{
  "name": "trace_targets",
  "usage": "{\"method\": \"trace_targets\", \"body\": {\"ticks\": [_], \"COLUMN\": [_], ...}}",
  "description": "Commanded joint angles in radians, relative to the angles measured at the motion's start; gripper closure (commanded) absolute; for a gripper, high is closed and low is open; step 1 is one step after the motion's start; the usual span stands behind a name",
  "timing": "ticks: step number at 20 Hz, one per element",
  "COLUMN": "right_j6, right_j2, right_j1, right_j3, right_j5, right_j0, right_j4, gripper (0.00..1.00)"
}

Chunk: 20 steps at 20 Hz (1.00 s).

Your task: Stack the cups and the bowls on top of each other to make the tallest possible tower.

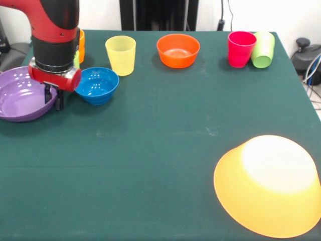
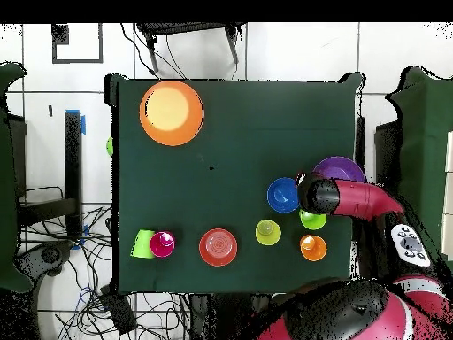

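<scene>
My gripper (image 1: 53,99) hangs low at the right rim of the wide purple bowl (image 1: 17,95), open, one finger inside the rim and one outside. The small blue bowl (image 1: 98,84) sits just right of it. Behind stand a yellow cup (image 1: 121,54) and a red-orange bowl (image 1: 178,50). A red cup (image 1: 241,48) has a lime green cup (image 1: 263,49) tilted against it. The large orange-yellow bowl (image 1: 268,186) lies upside down at the near right. An orange cup (image 1: 81,45) and a green cup (image 2: 311,220) are mostly hidden behind the arm. No tower stands.
The red arm (image 2: 354,197) reaches in over the purple bowl (image 2: 341,166). A small green shape (image 2: 110,146) shows at the table's left edge in the overhead view. Cables lie on the floor beside the table.
</scene>
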Motion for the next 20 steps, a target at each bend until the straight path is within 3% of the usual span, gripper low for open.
{"method": "trace_targets", "body": {"ticks": [1,10,14,20], "right_j6": [-0.14,-0.2,-0.223,-0.462], "right_j2": [0.124,0.165,0.163,0.286], "right_j1": [0.039,-0.053,-0.171,-0.328], "right_j3": [0.052,0.059,0.097,0.138], "right_j5": [-0.004,0.102,0.176,0.355], "right_j0": [0.001,0.008,0.025,-0.041], "right_j4": [-0.073,-0.045,-0.025,0.002], "gripper": [1.0,1.0,1.0,1.0]}}
